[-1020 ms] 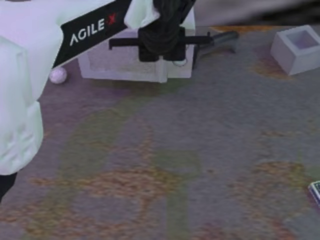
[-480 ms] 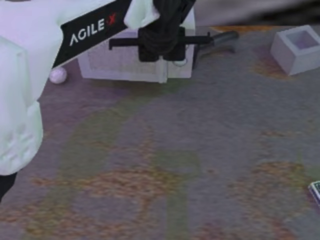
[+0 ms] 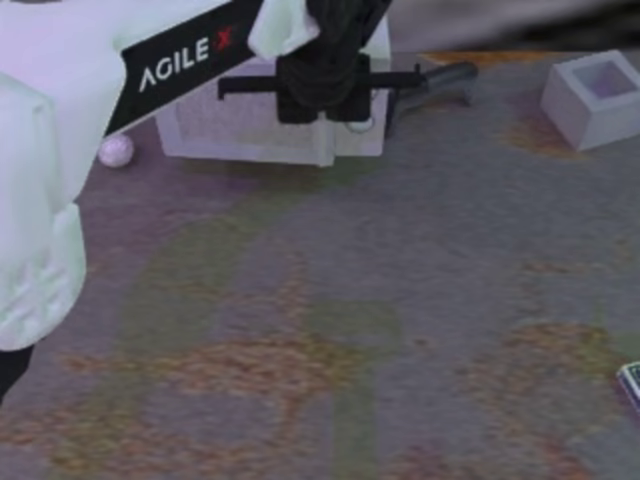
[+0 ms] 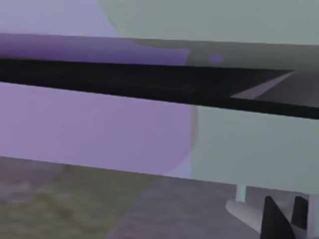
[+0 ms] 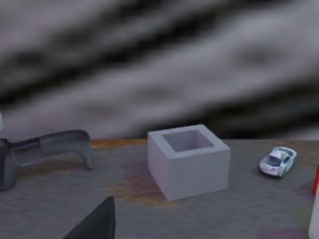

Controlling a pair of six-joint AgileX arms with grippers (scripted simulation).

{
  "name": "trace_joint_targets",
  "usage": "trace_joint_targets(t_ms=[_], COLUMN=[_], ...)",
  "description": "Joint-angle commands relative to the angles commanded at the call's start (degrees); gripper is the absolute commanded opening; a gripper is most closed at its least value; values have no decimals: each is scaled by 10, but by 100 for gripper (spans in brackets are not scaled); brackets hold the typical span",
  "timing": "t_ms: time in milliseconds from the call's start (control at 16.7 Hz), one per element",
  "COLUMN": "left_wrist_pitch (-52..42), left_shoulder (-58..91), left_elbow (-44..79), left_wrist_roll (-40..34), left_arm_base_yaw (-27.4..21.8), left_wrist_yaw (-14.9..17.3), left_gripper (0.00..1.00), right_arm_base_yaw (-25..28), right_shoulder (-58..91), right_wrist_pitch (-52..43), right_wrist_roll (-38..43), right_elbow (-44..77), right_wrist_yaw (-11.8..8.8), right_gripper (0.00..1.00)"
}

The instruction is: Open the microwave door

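Two arms: only the left one shows in the top view, a bulky white shell with a black band, reaching from the near left up to the far edge.
Table (image 3: 420,300): flat, mottled grey with rusty orange and dull green blotches, like worn paint.
Card-like item (image 3: 630,383): dark with a pale rim, cut off at the near right edge of the table.
Ball (image 3: 116,151): small, white, round, on the table just left of the microwave.
Left gripper (image 3: 322,112): black, pressed against the microwave's front near the door's right edge; whether its fingers are apart or together cannot be told.
Microwave (image 3: 370,135): white box at the far middle of the table, largely hidden under the arm.
Microwave door (image 3: 240,125): flat white panel with a speckled grey window, standing slightly ajar.
Grey handle (image 3: 440,80): dark, curved, lying just right of the microwave.
Cube (image 5: 188,160): pale grey, open-topped, thick-walled, at the far right.
Toy car (image 5: 277,162): tiny, white, beside the cube.
Right gripper: a dark finger shows at the bottom of the right wrist view.
Backdrop: blurred grey and black streaks beyond the table.
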Motion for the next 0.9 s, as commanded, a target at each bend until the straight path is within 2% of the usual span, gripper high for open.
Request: trace_joint_targets(t_ms=[420,900], left_wrist_pitch=[2,47], left_shoulder=[2,-51], left_elbow=[-2,-85], left_wrist_roll=[-1,47], left_arm_base_yaw=[-3,3], left_wrist_yaw=[3,21], left_gripper=[0,0], right_arm_base_yaw=[0,0], right_shoulder=[0,0], right_wrist_pitch=[0,0], right_wrist_roll=[0,0], right_elbow=[0,0], right_wrist_yaw=[0,0], right_gripper=[100,100])
